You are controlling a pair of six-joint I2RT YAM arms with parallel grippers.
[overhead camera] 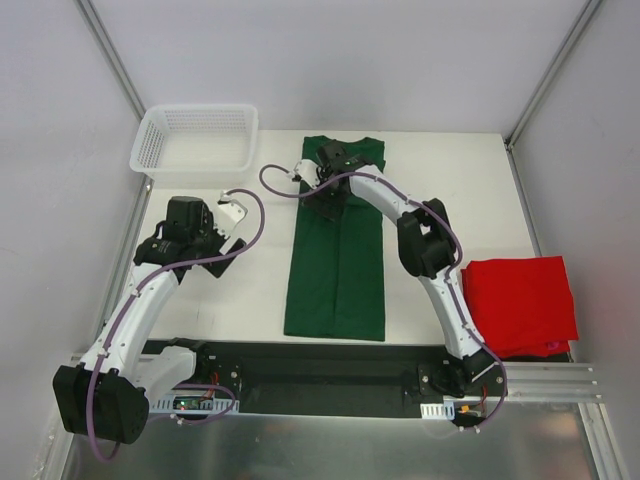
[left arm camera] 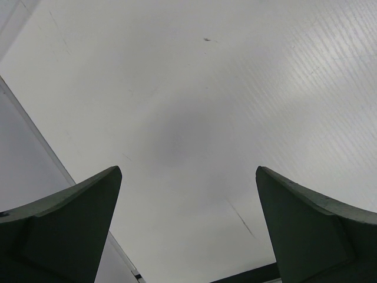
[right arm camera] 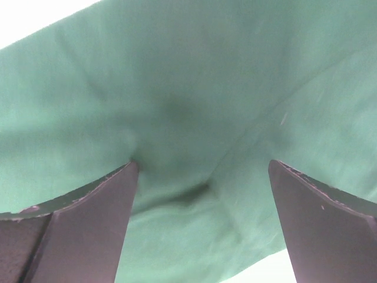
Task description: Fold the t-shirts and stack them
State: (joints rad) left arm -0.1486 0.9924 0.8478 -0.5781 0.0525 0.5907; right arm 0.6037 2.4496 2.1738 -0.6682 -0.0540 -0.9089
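Observation:
The dark green t-shirt (overhead camera: 335, 280) lies as a long narrow strip down the middle of the table, collar end at the far side. My right gripper (overhead camera: 325, 195) is down on its upper part, open. In the right wrist view green cloth (right arm camera: 188, 88) fills the frame, and the right gripper (right arm camera: 202, 164) has its jaws wide apart with a crease of cloth between them. The red t-shirt (overhead camera: 520, 300) lies folded at the near right. My left gripper (overhead camera: 235, 230) hangs open to the left of the green shirt. The left gripper (left arm camera: 188, 171) has only bare table between its fingers.
A white mesh basket (overhead camera: 190, 160) stands at the far left corner of the table. Grey walls with metal posts close in the sides. The black rail carrying both arm bases (overhead camera: 330, 380) runs along the near edge.

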